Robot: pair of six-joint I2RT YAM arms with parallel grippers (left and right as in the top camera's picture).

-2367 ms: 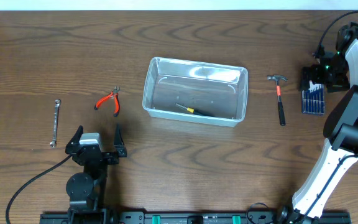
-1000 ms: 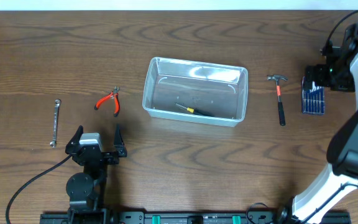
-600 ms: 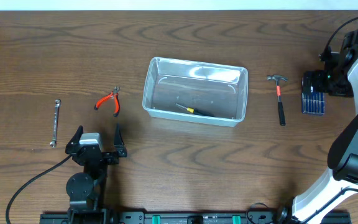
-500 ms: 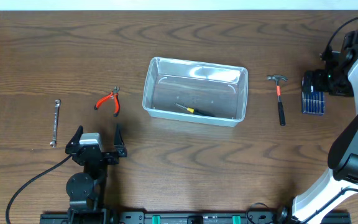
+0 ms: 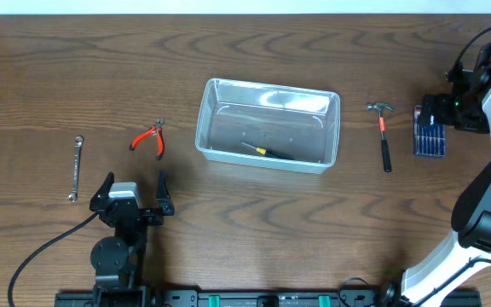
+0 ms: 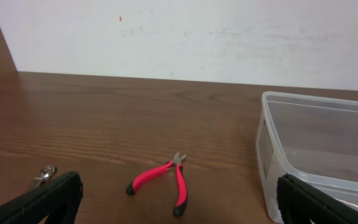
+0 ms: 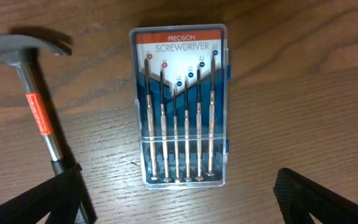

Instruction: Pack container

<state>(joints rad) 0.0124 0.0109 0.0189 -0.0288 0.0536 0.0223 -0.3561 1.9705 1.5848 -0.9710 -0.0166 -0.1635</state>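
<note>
Tabletop edges: the wooden tabletop (image 5: 254,247) is ending in a white strip along the far side; the left arm (image 5: 113,247) is sitting at the near edge, and the right arm (image 5: 484,170) is rising along the right edge.
Open room: wide bare wood is lying in front of and behind the container (image 5: 268,85), with narrower gaps between it and the tools on either side.
Left side: the red pliers (image 5: 149,137) and the wrench (image 5: 76,167) are lying well apart, left of the container.
Right side: the hammer (image 5: 383,136) is lying near the container's right wall; the blue screwdriver case (image 5: 428,138) is lying beyond it, not touching.
Container: it is sitting upright mid-tabletop, open on top.
Contents: a small yellow-and-black tool (image 5: 261,151) is lying slantwise near the front wall.
Case contents: a row of slim screwdrivers is showing through the lid.
Left jaws: standing spread wide, gripping nothing, on the near side of the pliers.
Right jaws: standing spread wide, gripping nothing, hovering over the screwdriver case.
</note>
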